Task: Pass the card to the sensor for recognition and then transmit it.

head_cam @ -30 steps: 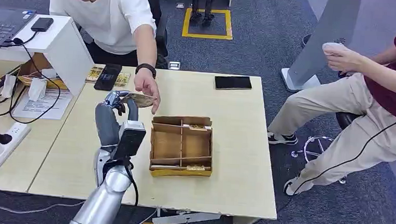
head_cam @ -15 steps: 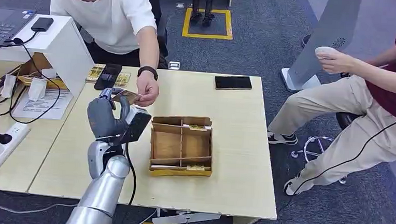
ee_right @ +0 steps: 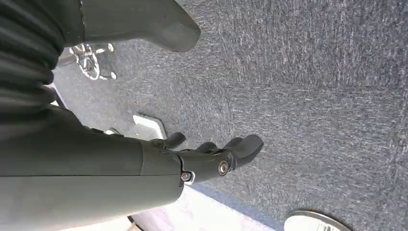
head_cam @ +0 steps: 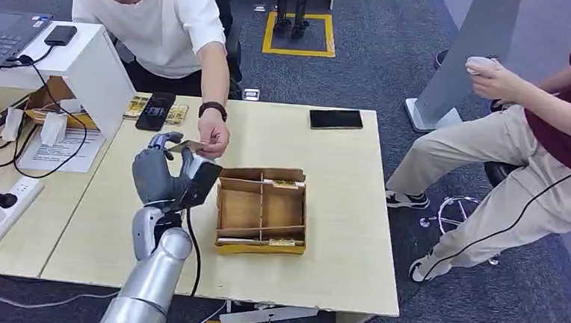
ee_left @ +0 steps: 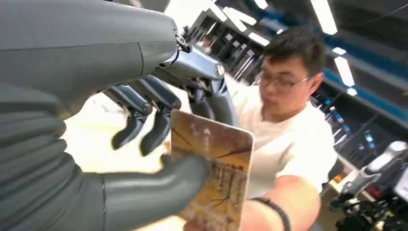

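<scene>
1. My left hand [head_cam: 163, 175] is raised over the table [head_cam: 338, 232], thumb [ee_left: 159, 185] pressed on the card's face and the dark fingers [ee_left: 144, 120] curled behind it, so the card [ee_left: 216, 173] is pinched upright and reads as offered outward
2. The person's hand [head_cam: 213, 136] in the white shirt touches the card's far edge just past my fingertips; I judge this to be the handover, and can't tell who bears the weight
3. Beside my fingers sits the cardboard divider box [head_cam: 262, 209]; beyond it lies a dark phone [head_cam: 335, 119], well apart, neither blocking the pass
4. My right hand [ee_right: 207, 156] hangs over carpet, fingers loosely curled apart, holding nothing
</scene>
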You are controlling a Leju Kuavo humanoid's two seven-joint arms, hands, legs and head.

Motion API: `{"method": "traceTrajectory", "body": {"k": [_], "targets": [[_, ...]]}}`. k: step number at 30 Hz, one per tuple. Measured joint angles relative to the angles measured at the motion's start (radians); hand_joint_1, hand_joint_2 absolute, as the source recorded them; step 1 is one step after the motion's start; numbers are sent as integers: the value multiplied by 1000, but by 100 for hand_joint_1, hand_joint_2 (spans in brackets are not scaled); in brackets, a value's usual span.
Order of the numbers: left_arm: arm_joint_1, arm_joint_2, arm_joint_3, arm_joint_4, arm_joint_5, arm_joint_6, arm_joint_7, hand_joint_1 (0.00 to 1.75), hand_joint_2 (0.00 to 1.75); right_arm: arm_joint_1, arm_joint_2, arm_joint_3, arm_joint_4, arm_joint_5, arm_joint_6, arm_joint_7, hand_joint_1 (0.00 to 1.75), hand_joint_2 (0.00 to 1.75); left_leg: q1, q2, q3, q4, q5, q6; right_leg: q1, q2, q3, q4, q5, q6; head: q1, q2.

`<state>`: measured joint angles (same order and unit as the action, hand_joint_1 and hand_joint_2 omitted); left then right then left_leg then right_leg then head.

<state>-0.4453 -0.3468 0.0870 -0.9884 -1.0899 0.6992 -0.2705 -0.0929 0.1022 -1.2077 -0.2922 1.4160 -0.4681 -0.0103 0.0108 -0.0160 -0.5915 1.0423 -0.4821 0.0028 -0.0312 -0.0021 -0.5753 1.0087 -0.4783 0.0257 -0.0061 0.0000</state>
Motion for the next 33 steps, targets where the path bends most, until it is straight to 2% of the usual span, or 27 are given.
{"method": "traceTrajectory", "body": {"k": [4,12,20,24,28,33], "targets": [[1,-5,-18,10,89,0,-23,0,175,0,-1,1,0,-4,0,-1,0,175,0,0,0,0,0,0,0,0,0,0,0,0,0,0],[8,12,-92,-31,358,0,-96,0,175,8,-1,2,0,-25,-4,-7,0,175,0,0,0,0,0,0,0,0,0,0,0,0,0,0],[64,68,-189,-186,621,0,-188,0,175,20,-2,1,0,-44,-7,-15,0,175,0,0,0,0,0,0,0,0,0,0,0,0,0,0],[94,99,-233,-251,688,0,-213,0,175,24,-2,1,0,-47,-7,-21,0,175,0,0,0,0,0,0,0,0,0,0,0,0,0,0],[139,141,-282,-351,787,0,-293,0,175,27,-2,2,0,-49,-6,-24,0,175,0,0,0,0,0,0,0,0,0,0,0,0,0,0],[199,188,-339,-468,814,0,-365,0,175,28,-2,2,0,-48,-5,-28,0,175,0,0,0,0,0,0,0,0,0,0,0,0,0,0]]}}
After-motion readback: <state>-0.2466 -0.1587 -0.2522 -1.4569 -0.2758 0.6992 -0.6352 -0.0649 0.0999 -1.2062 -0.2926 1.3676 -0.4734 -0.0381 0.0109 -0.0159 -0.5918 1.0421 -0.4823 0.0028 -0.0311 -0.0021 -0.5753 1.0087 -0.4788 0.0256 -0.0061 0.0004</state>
